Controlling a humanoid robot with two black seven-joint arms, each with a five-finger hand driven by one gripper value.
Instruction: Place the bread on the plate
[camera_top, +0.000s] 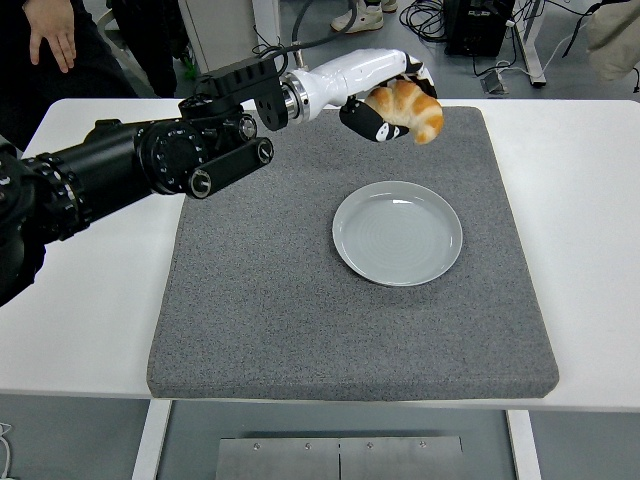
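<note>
left robot hand (385, 100): clenched round the bread (408, 108), held up in the air
bread: carried over the grey mat (260, 300), just beyond the plate's far edge
plate (397, 233): sat right of centre on the mat, on the worktop (90, 290)

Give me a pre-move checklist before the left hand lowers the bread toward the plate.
1. Bread gripped by left hand: ok.
2. Plate empty, ready to receive: ok.
3. Bread directly over the plate: not ok; it appears beyond the plate's far rim.
4. Plate lying flat on the grey mat: ok.
5. Person's hand clear of the mat: ok, at the top left corner.
6. Height of bread above the mat: cannot tell from one view.
</note>
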